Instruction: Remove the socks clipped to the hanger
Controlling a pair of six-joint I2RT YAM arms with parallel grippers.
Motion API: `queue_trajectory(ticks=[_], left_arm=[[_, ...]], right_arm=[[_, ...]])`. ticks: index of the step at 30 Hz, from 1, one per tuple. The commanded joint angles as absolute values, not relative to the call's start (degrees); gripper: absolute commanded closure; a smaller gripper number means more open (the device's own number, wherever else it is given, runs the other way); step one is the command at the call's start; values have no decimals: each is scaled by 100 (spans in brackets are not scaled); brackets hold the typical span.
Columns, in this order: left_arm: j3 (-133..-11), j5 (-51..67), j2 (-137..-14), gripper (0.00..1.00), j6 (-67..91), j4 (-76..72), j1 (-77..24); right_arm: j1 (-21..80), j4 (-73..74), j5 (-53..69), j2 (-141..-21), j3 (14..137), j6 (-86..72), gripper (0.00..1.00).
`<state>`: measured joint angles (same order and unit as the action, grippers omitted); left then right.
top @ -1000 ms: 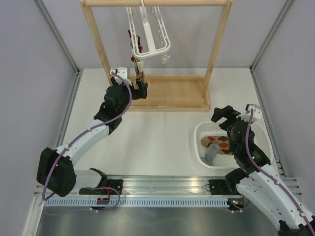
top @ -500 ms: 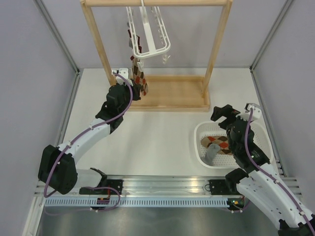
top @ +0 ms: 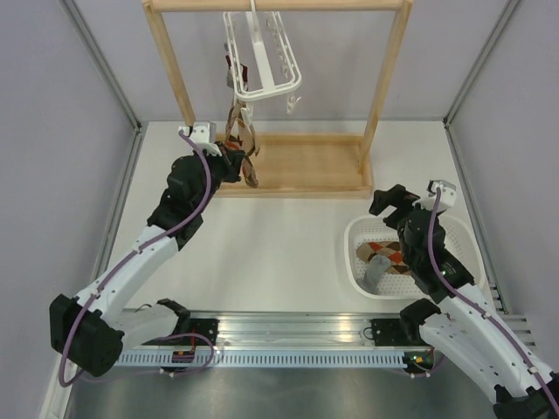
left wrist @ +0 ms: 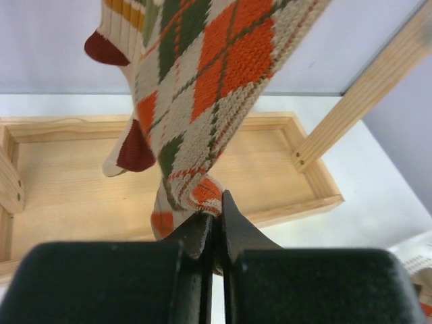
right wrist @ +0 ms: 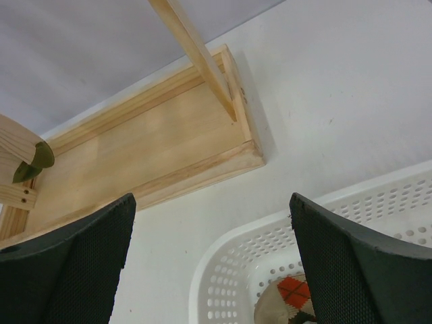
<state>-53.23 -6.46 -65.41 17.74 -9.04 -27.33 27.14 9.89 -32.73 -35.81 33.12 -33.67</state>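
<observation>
In the top external view the white hanger [top: 281, 85] hangs by its hook from the top bar of the wooden rack [top: 168, 70], at the far side of the tabletop [top: 279, 244]. An argyle sock [top: 239, 135] stretches down from the hanger's near-left corner, with darker fabric bunched just behind it, to the left gripper [top: 239, 162], which pinches its lower part above the rack's wooden base tray [top: 310, 166]. To the right a white perforated basket [top: 356, 237] sits on the tabletop and holds a grey sock [top: 376, 276] lying partly over a second argyle sock [top: 390, 253]. The right gripper [top: 392, 202] hovers over the basket's far-left rim with its jaws spread apart and nothing between them. In the left wrist view the left gripper [left wrist: 217, 213] has its black fingers [left wrist: 200, 233] pressed together on a fold of the argyle sock [left wrist: 223, 74], whose cream, orange and green diamonds rise tilted up and to the right out of the picture. Just behind and to the left hangs a sock with dark red toe [left wrist: 106, 48], and the base tray [left wrist: 74, 179] lies below. In the right wrist view the right gripper [right wrist: 210, 226] is wide open, its two padded fingers [right wrist: 71, 270] set well apart at the lower corners. Between them show the bare tabletop [right wrist: 324, 101], the basket [right wrist: 223, 270] rim with a patch of the second argyle sock [right wrist: 294, 290] inside, and beyond it a corner of the base tray [right wrist: 148, 155] with one slanting post.
</observation>
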Motion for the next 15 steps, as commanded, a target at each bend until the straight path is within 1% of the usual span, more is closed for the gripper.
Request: queue_trajectory(ticks=[1, 5, 7, 11, 15], left_arm=[[-5511, -229, -6135, 98, 2144, -669, -2725], [-5502, 191, -5898, 98, 2215, -458, -2821], [-5572, 237, -5819, 98, 2145, -274, -2978], [-5809, -200, -5730, 98, 1618, 182, -3558], [-6029, -229, -5695, 98, 1257, 597, -3981]], right_arm=[[2707, 852, -3042, -3656, 3445, -3331, 2], [2707, 975, -2796, -3832, 3630, -3226, 2], [2716, 1011, -2567, -3884, 3717, -3173, 4], [2716, 1011, -2084, -4051, 3876, -3103, 9], [2777, 941, -1644, -4175, 4069, -3059, 12]])
